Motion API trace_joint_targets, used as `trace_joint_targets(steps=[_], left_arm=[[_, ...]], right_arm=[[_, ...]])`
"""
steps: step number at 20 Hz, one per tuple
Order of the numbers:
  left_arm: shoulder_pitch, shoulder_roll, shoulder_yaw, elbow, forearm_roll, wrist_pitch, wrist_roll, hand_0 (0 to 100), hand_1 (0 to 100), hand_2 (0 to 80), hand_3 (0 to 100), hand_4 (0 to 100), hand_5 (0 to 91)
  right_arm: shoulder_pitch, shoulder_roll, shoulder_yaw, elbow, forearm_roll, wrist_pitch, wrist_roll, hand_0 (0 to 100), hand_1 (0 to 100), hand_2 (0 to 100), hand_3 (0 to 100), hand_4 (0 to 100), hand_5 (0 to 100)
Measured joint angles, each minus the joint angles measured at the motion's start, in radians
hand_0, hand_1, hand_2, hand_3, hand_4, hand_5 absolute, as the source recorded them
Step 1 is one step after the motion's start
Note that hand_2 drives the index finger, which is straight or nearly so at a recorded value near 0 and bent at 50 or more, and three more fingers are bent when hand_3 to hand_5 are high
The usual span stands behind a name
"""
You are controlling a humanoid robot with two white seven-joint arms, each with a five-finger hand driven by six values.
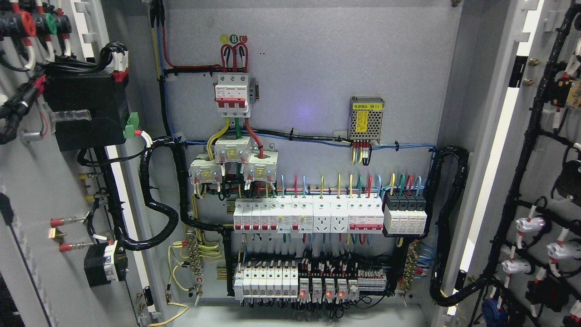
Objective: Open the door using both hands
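An electrical cabinet stands open before the robot's head camera, both doors swung wide. The left door [27, 190] fills the picture's left edge, its inner face carrying a black box and bundled cables; the right door [540, 190] fills the right edge, studded with white connectors on a black harness. Between them the grey back panel [317, 68] shows a red-and-white main breaker [232, 91], a small power supply [366, 118], a row of white breakers [308, 217] and a lower row with red indicator lights [317, 287].

Neither of the robot's hands appears anywhere in the view, so whether their fingers are spread or curled cannot be told, nor which arm is nearer to either door. Each door runs tall and upright, hinged at the cabinet's outer side. Judged from how the doors stand, the opening looks essentially complete, with little swing left for either.
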Motion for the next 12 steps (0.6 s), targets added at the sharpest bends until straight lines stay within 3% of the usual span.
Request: trace_joint_targets(steps=[4, 12], left_arm=[[0.000, 0.000, 0.000, 0.000, 0.000, -0.001, -0.002, 0, 0, 0.0, 0, 0, 0.0], [0.000, 0.000, 0.000, 0.000, 0.000, -0.002, -0.001, 0, 0, 0.0, 0, 0, 0.0]], right_arm=[[0.119, -0.024, -0.083, -0.038, -0.003, -0.082, 0.000, 0, 0, 0, 0, 0, 0], [0.208, -0.052, -0.209, -0.101, -0.045, -0.106, -0.003, 0, 0, 0, 0, 0, 0]])
